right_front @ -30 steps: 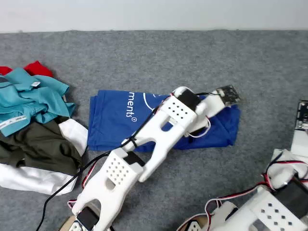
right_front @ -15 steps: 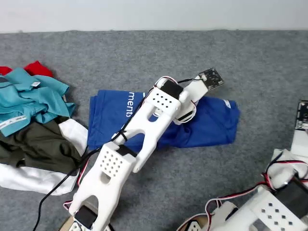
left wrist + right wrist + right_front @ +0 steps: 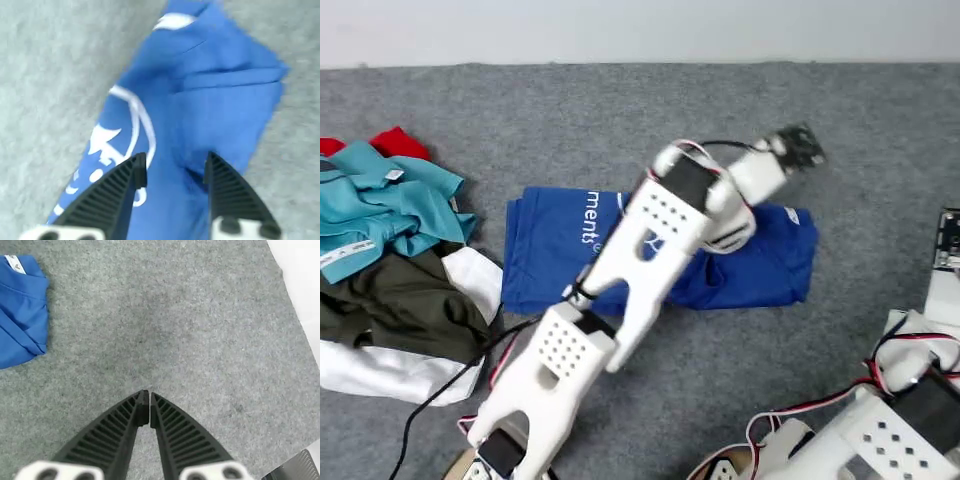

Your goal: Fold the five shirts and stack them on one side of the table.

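A blue shirt (image 3: 550, 250) with white print lies partly folded in the middle of the grey mat. My left arm (image 3: 670, 215) stretches over its right half. The left gripper (image 3: 175, 167) hangs open above the blue shirt (image 3: 225, 100), nothing between its fingers. My right gripper (image 3: 149, 401) is shut and empty over bare mat, off the blue shirt's (image 3: 20, 315) right end; its arm (image 3: 910, 400) sits at the front right. Teal (image 3: 380, 200), red (image 3: 400, 142), dark olive (image 3: 400, 300) and white (image 3: 380, 365) shirts lie heaped at the left.
The grey mat (image 3: 880, 150) lies bare to the right of the blue shirt and along the back. A white wall edge (image 3: 640, 30) runs behind it. Cables (image 3: 440, 400) trail from the left arm's base.
The left arm's wrist has risen off the blue shirt, swinging first toward the back, then to the right. The shirt and the right arm stay put.
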Robot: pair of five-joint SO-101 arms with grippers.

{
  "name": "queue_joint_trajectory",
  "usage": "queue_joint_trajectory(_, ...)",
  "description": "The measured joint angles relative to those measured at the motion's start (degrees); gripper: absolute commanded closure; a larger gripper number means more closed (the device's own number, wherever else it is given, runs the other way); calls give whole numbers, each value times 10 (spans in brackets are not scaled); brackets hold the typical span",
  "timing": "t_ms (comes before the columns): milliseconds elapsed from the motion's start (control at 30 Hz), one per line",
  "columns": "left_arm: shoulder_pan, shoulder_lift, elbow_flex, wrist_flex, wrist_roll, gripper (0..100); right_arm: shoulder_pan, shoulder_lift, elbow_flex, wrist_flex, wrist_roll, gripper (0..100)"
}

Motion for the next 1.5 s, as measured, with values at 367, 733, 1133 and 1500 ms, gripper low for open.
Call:
queue_joint_trajectory(367, 33, -47, 198, 1, 1, 896, 0, 0, 0, 0, 0, 987)
queue_joint_trajectory(733, -72, 7, 269, -3, 4, 899, 0, 0, 0, 0, 0, 987)
queue_joint_trajectory(1133, -79, 15, 225, 2, 40, 896, 0, 0, 0, 0, 0, 987)
queue_joint_trajectory(1500, -82, -81, 244, 2, 69, 831, -11, 0, 4, 0, 0, 987)
